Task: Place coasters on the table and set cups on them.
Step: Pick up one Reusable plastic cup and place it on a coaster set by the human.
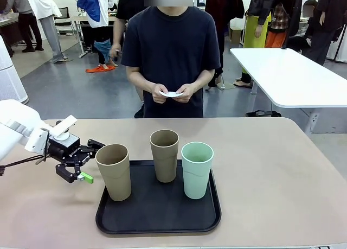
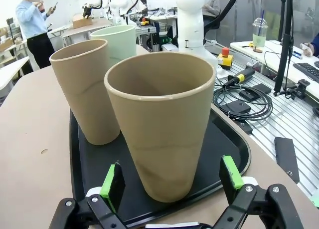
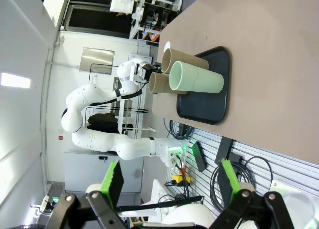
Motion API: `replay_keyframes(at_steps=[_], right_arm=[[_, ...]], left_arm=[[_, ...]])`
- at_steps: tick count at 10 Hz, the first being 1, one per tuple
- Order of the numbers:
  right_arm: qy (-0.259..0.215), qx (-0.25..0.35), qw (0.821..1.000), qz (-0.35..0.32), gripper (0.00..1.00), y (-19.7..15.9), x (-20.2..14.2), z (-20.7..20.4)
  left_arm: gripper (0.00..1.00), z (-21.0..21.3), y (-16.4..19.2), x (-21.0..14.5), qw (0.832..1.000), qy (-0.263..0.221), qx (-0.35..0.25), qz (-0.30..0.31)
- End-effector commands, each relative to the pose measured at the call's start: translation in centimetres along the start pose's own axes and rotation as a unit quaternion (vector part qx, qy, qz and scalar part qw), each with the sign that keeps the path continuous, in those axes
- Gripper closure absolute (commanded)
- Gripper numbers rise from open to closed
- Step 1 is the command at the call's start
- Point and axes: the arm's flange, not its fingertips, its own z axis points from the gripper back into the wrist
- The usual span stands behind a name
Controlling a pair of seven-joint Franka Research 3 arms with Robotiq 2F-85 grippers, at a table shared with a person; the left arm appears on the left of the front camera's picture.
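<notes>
Three cups stand on the black tray (image 1: pixel 157 219) at the near middle of the table (image 1: pixel 271 167): tan cup (image 1: pixel 114 170) near-left, second tan cup (image 1: pixel 164 154) farther back, mint cup (image 1: pixel 197 168) right. None is on a coaster yet.

The coasters (image 1: pixel 172 94) are off the table, held in the person's hands (image 1: pixel 185 93) at the far side, presumably to be laid first.

Left gripper (image 1: pixel 89 161) sits low, just left of the near-left tan cup. Its jaws are wide apart, aimed at the cup and not touching it. Likely lined up for a side grasp.

Right gripper (image 3: pixel 170 181) is spread open, empty, well apart from the tray, leaving room.
</notes>
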Motion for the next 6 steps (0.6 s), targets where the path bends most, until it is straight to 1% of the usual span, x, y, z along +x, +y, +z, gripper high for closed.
replay_keyframes(at_steps=[1, 3, 4, 6], right_arm=[[-0.002, 0.012, 1.000, 0.010, 0.00, -0.1, 0.1, 0.0], [-0.002, 0.012, 1.000, 0.010, 0.00, -0.1, 0.1, 0.0], [-0.002, 0.012, 1.000, 0.010, 0.00, -0.1, 0.1, 0.0], [-0.002, 0.012, 1.000, 0.010, 0.00, -0.1, 0.1, 0.0]], left_arm=[[0.00, -1.4, 1.1, 0.1, 1.000, 0.006, 0.002, 0.000], [0.00, -2.4, 1.3, 0.0, 1.000, 0.005, -0.004, 0.002], [0.00, -2.9, 1.9, 0.0, 1.000, 0.006, -0.011, 0.006], [0.00, -3.4, 1.9, -0.3, 1.000, 0.003, -0.016, 0.009]])
